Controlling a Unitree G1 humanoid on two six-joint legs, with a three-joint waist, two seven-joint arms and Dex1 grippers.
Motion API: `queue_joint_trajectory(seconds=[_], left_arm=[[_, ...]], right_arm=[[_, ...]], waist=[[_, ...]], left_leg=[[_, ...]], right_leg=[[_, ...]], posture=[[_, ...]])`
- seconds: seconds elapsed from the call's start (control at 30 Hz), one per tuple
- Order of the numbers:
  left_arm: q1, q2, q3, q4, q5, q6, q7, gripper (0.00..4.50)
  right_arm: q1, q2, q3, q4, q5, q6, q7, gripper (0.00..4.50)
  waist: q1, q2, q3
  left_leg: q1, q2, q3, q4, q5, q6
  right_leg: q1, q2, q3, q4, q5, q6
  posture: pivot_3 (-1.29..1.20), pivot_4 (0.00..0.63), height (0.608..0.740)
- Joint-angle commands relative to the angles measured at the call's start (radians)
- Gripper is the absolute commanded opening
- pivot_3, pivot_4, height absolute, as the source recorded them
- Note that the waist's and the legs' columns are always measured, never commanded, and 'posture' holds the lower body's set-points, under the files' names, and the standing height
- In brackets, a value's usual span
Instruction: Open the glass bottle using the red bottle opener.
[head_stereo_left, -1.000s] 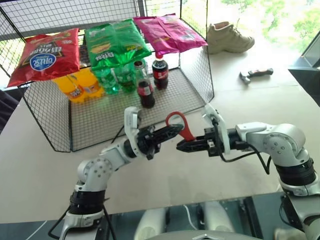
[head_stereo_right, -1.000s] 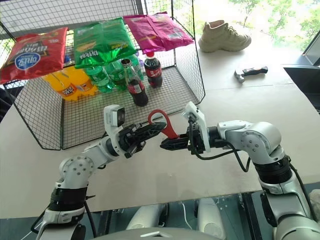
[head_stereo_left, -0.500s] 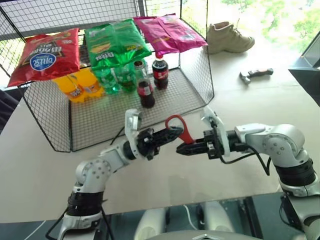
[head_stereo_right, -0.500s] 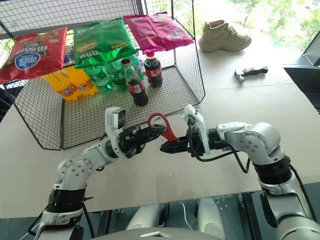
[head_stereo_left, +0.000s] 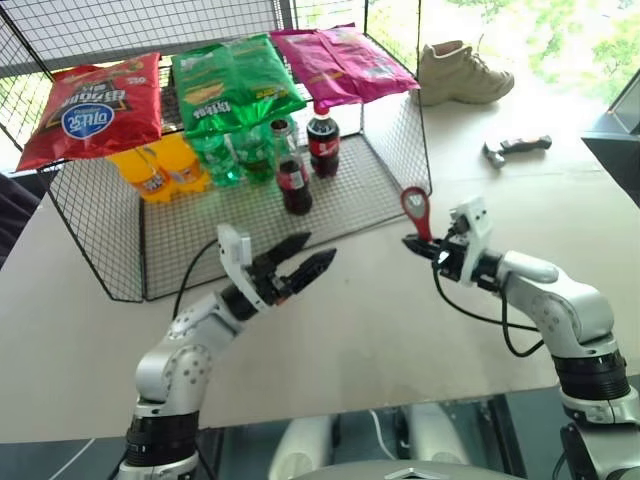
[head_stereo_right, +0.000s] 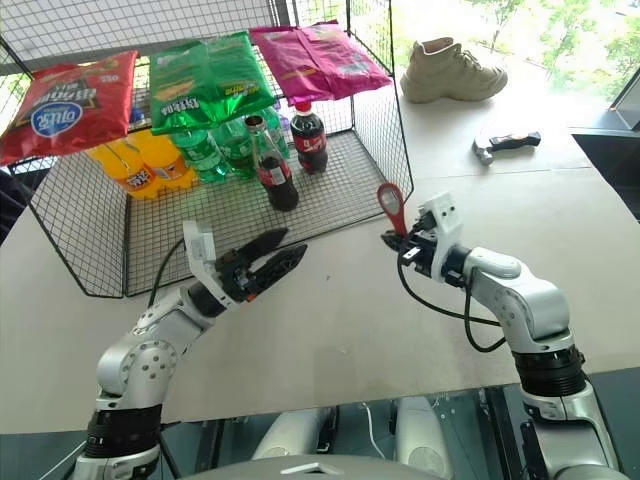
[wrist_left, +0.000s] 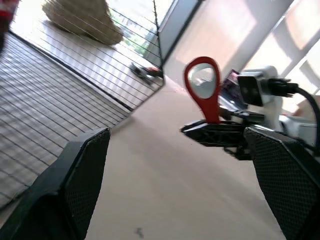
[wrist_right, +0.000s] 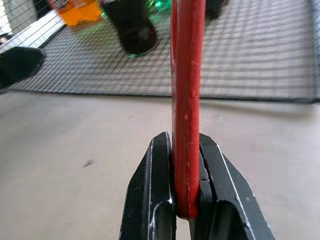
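Bare table (head_stereo_left: 380, 320) between the left gripper (head_stereo_left: 305, 258) and right gripper (head_stereo_left: 412, 244); open passage there. Wire cage (head_stereo_left: 400, 150) opens toward the robot along its front edge; side mesh panels wall off left and right. Glass bottle (head_stereo_left: 291, 172) stands foremost on the mesh floor, free room in front of it. Plastic cola bottle (head_stereo_left: 322, 143) just behind to its right, green bottles (head_stereo_left: 232, 157) and orange bottles (head_stereo_left: 160, 172) to its left. Snack bags (head_stereo_left: 235, 85) overhang the bottles, blocking approach from above. Red bottle opener (head_stereo_left: 416, 212) stands upright in the right gripper, near the cage's right front corner.
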Motion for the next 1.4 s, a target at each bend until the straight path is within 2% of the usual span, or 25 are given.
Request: queue_joint_trajectory(seconds=[0.03, 0.2, 0.4, 0.77, 1.37, 1.4], left_arm=[[-0.029, -0.011, -0.024, 0.072, 0.223, -0.234, 0.064, 4.43], [-0.142, -0.029, -0.042, 0.242, 0.443, -0.438, 0.199, 4.43], [-0.268, -0.068, -0.049, 0.443, 0.55, -0.577, 0.301, 4.43], [-0.486, -0.084, -0.047, 0.801, 0.566, -0.722, 0.315, 4.43], [-0.772, -0.103, -0.056, 1.264, 0.623, -0.877, 0.383, 4.43], [-0.779, -0.105, -0.053, 1.277, 0.62, -0.883, 0.38, 4.2]], right_arm=[[0.011, 0.024, -0.06, -0.032, -0.048, -0.132, -0.041, 0.0], [0.011, 0.038, -0.032, -0.027, -0.194, -0.39, -0.047, 0.0], [0.046, 0.051, 0.029, -0.024, -0.347, -0.6, -0.053, 0.0], [0.11, 0.145, 0.113, -0.075, -0.419, -0.623, -0.099, 0.0], [0.146, 0.198, 0.189, -0.069, -0.463, -0.624, -0.107, 0.0], [0.148, 0.198, 0.19, -0.07, -0.465, -0.624, -0.107, 0.0]], waist=[[0.003, 0.0, 0.0], [0.01, 0.0, 0.0], [0.012, -0.001, 0.0], [0.009, -0.001, 0.0], [0.008, -0.001, -0.001], [0.007, -0.001, -0.001]], left_leg=[[0.0, 0.0, 0.0, 0.0, 0.0, 0.0], [0.0, -0.001, 0.001, 0.0, 0.0, 0.0], [0.0, -0.001, 0.001, 0.001, 0.0, 0.0], [0.0, -0.002, 0.0, 0.003, 0.0, 0.0], [-0.002, -0.006, -0.003, 0.01, 0.0, 0.0], [-0.002, -0.006, -0.003, 0.01, 0.0, 0.0]], right_leg=[[0.0, 0.0, 0.0, 0.0, 0.0, 0.0], [0.0, 0.0, 0.0, 0.0, 0.0, 0.0], [0.0, 0.0, 0.0, 0.001, 0.0, 0.0], [-0.001, 0.001, -0.001, 0.003, 0.0, 0.0], [0.0, 0.001, -0.003, 0.005, 0.001, 0.001], [0.0, 0.001, -0.003, 0.005, 0.001, 0.001]], posture=[[0.0, 0.15, 0.74], [0.0, 0.15, 0.74], [0.0, 0.15, 0.74], [0.0, 0.15, 0.74], [0.0, 0.15, 0.74], [0.0, 0.15, 0.74]])
